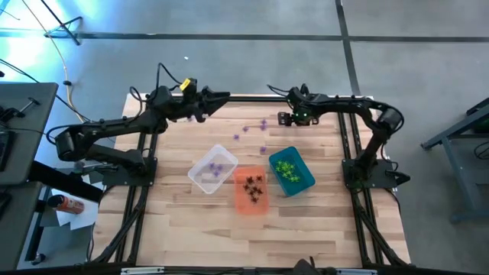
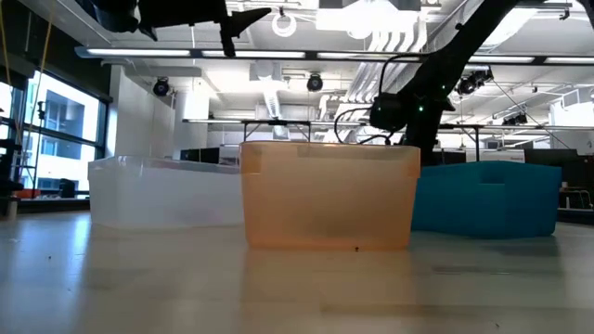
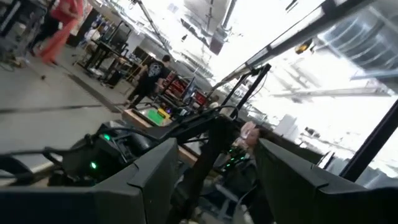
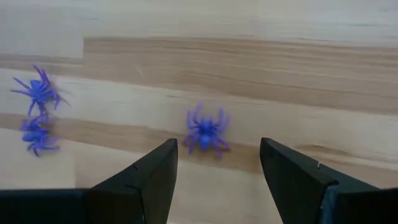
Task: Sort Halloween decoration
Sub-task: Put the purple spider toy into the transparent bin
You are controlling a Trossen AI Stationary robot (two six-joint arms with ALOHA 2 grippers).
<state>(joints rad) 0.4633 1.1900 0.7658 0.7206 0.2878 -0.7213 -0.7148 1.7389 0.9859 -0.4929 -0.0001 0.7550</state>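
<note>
Several purple spiders [image 1: 246, 127] of the Halloween decoration lie loose on the wooden table, between the two grippers and the bins. In the right wrist view one purple spider [image 4: 205, 132] lies on the wood just ahead of my right gripper [image 4: 217, 144], with two more [image 4: 37, 112] off to one side. That gripper [image 1: 284, 118] points steeply down over the far part of the table, open, holding nothing. My left gripper [image 1: 221, 95] stands high over the far edge, pointing toward the right arm, open [image 3: 217, 168] and holding nothing.
Three bins stand mid-table: a clear bin [image 1: 212, 169] with purple spiders, an orange bin [image 1: 250, 189] with black ones and a teal bin [image 1: 291, 171] with green ones. Bare wood lies on the near side of them. People show in the room beyond.
</note>
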